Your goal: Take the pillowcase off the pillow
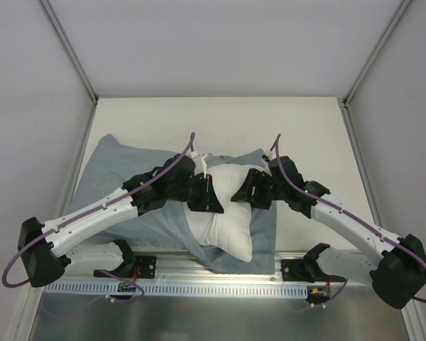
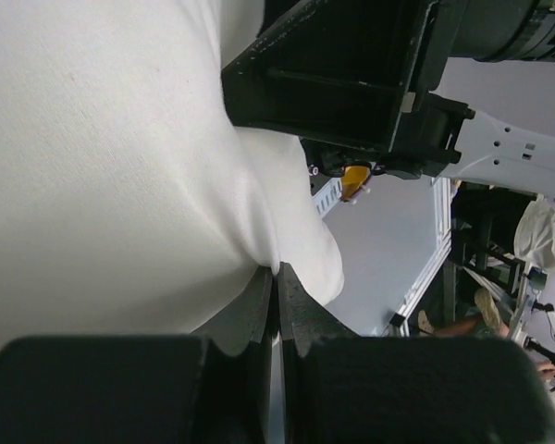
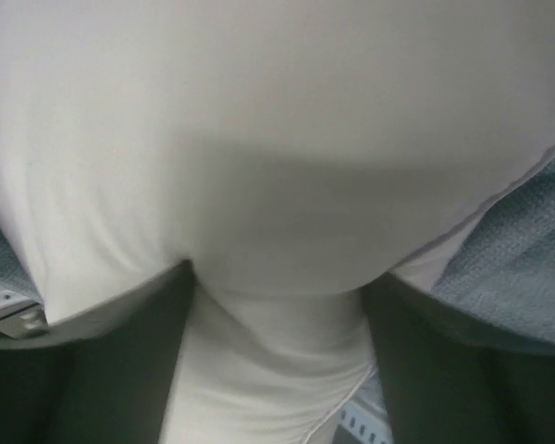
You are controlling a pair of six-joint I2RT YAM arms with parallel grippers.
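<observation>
The plump white pillow [image 1: 224, 213] lies at the table's middle, partly out of the blue-grey pillowcase [image 1: 121, 167], which spreads flat to the left and under it. My left gripper [image 1: 214, 195] is at the pillow's left side, shut on a small pinch of the white fabric [image 2: 277, 270]. From the right, my right gripper [image 1: 236, 193] meets the pillow with its jaws wide. A thick fold of pillow [image 3: 277, 120] fills the gap [image 3: 277, 277] and touches both fingers. Pillowcase cloth [image 3: 523, 250] shows beside the right finger. The two grippers are close together.
The pale table [image 1: 220, 121] is enclosed by white walls at the back and sides. A metal rail [image 1: 199, 273] with the arm bases runs along the near edge, right below the pillow's near corner.
</observation>
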